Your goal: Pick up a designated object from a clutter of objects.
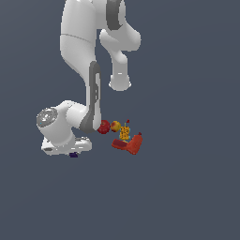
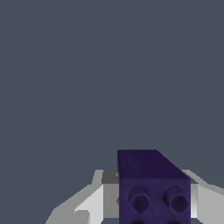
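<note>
The dark purple block (image 2: 153, 188) sits between the gripper (image 2: 148, 199) fingers, apart from the clutter of objects (image 1: 123, 135), and though I cannot tell whether the jaws truly clench it, the lift probably wants a slow, straight, vertical rise.

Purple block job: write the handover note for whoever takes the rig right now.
Gripper: down low, fingers on both sides of the purple block; the wrist view does not settle whether they are clamped on it.
Block: in the exterior view a dark speck under the hand, set apart from the clutter on that view's right.
Done: approach to the block.
Left: confirm the grasp, lift clear, avoid the red ball beside the arm.
</note>
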Controlling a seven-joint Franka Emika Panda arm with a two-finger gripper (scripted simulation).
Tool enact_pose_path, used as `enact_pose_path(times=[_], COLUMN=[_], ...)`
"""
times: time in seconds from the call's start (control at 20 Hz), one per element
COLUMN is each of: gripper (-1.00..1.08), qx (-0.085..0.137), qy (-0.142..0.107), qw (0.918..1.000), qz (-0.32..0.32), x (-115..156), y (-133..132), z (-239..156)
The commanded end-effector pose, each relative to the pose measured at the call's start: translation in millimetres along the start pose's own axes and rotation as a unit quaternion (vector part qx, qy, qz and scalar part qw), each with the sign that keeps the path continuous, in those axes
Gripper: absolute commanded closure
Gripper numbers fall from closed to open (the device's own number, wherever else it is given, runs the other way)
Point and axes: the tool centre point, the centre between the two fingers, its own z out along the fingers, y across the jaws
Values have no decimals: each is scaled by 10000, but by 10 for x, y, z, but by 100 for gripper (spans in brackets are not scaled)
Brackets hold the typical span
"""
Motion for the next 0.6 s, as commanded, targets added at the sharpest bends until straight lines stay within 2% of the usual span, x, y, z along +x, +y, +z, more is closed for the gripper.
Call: enact_pose_path(times=[0.0, 0.55], gripper=[108, 108], qx=[-1, -1], qy=[3, 3], qw=[10000, 10000], qz=[-2, -2], x=[3, -3], y=[-1, -29], z=[1, -56])
